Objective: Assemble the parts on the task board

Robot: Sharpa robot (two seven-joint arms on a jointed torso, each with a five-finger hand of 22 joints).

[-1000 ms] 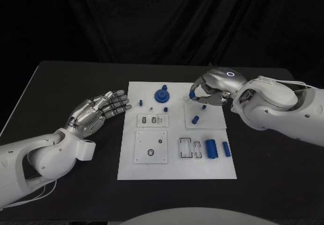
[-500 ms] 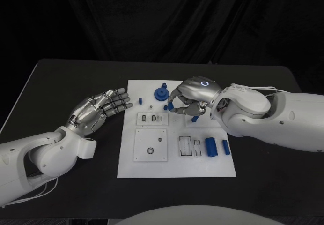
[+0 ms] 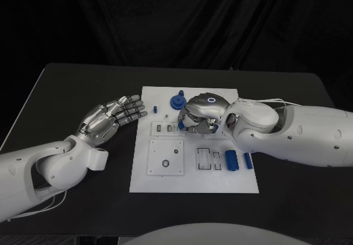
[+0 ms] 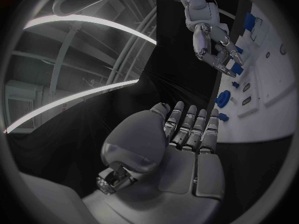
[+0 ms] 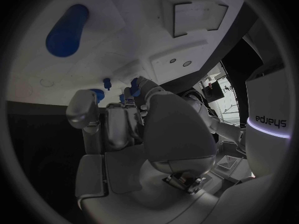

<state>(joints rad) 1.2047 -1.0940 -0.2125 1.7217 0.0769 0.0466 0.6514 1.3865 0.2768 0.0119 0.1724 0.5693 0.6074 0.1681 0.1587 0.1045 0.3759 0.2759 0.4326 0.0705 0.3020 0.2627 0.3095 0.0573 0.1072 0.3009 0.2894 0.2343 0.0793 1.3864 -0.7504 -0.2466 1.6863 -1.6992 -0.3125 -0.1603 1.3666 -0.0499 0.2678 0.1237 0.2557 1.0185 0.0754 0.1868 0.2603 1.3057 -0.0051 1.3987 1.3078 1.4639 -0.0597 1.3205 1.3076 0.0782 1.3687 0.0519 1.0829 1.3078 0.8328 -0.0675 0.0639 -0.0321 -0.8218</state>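
Left hand: my left hand (image 3: 110, 117) lies over the black table (image 3: 66, 92) just beside the task board's left edge, palm turned sideways, fingers spread apart and holding nothing; from my left wrist I see the same flat palm (image 4: 181, 149).
Task board: the white task board (image 3: 193, 181) lies in the middle of the table.
Small peg: a small blue peg (image 3: 154, 109) stands near the board's left edge, close to my left fingertips.
Gear part: a blue round part (image 3: 177, 102) stands at the board's far end, just beside my right hand.
Right hand: my right hand (image 3: 198, 115) hangs over the board's upper middle, fingers curled downward; a small blue part is between them.
Cylinders: two blue cylinders (image 3: 231, 161) lie side by side toward the board's right edge, below my right forearm.
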